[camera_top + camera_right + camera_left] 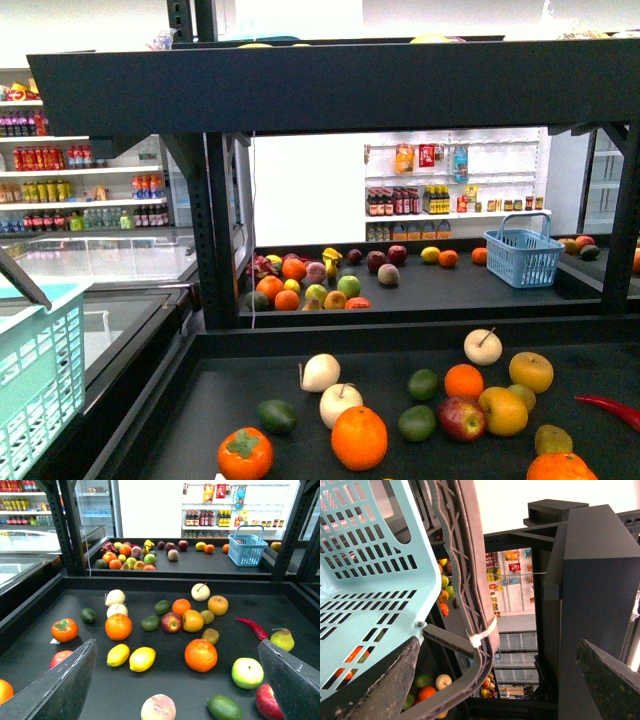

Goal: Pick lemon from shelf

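The small bright yellow oval lemon (118, 655) lies on the wide matte black shelf deck (250, 600), as the right wrist view shows. Taking 12 o'clock as the way the robot faces, the lemon sits at 6 o'clock of a large round orange (118, 626). It touches a plumper yellow lemon-like fruit (142, 659) at its 3 o'clock. A bigger bumpy orange (200, 655) rests further toward 3 o'clock, apart from both.

The right gripper (176, 644) hangs over the near part of the deck, jaws spread wide with nothing in them. The lemon shows untouched in the gap between its two dark fingers (70, 685).

The left gripper (497, 642) is likewise spread wide and clamps nothing. A pale teal slotted plastic basket (365, 580) sits close beside it, and the basket's grey handle (452, 647) crosses the gap. In the front view that basket is at 8 o'clock.
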{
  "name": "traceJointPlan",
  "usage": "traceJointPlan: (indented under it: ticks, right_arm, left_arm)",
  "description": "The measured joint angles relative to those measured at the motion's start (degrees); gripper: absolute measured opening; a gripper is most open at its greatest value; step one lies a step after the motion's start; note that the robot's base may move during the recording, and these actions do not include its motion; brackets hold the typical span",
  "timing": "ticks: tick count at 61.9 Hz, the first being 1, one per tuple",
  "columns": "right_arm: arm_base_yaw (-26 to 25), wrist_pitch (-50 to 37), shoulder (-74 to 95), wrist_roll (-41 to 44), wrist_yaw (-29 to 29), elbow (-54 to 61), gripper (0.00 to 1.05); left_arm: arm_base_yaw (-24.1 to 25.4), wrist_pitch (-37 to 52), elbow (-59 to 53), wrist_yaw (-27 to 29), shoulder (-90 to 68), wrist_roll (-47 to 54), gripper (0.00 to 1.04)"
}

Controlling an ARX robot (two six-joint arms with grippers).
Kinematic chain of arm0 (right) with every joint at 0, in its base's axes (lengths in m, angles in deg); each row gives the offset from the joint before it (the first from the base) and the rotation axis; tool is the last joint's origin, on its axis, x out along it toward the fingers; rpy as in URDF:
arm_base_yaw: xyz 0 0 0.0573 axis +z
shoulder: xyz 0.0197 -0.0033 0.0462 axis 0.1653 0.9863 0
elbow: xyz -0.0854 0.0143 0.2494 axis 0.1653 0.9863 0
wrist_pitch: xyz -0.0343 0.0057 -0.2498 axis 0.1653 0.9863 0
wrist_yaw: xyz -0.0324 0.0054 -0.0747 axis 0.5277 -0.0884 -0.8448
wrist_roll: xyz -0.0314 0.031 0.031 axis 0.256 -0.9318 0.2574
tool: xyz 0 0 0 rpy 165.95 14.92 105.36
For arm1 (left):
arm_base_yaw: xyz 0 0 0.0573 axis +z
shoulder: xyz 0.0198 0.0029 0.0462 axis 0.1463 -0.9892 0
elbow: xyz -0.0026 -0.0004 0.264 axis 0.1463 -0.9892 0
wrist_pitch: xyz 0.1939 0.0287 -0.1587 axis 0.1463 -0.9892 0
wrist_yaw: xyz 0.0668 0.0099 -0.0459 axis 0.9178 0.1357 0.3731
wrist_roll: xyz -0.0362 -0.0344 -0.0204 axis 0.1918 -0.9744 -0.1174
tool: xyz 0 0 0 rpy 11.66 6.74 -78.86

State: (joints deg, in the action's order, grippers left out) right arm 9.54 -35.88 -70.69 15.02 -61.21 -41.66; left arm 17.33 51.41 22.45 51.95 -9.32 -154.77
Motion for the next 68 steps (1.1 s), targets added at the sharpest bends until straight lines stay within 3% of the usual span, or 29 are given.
traceJointPlan:
  ticks: [41,68]
  right_arm:
    - [0.0,0.0,0.0,0.0,0.0,0.0,0.97]
    - [0.0,0.0,0.0,0.0,0.0,0.0,0.97]
  left_arm:
    - [-4.2,-4.2,19.6,6.4,-14.9,1.8,0.96]
    - [-5.5,-7.9,23.5,9.2,-17.7,1.5,0.19]
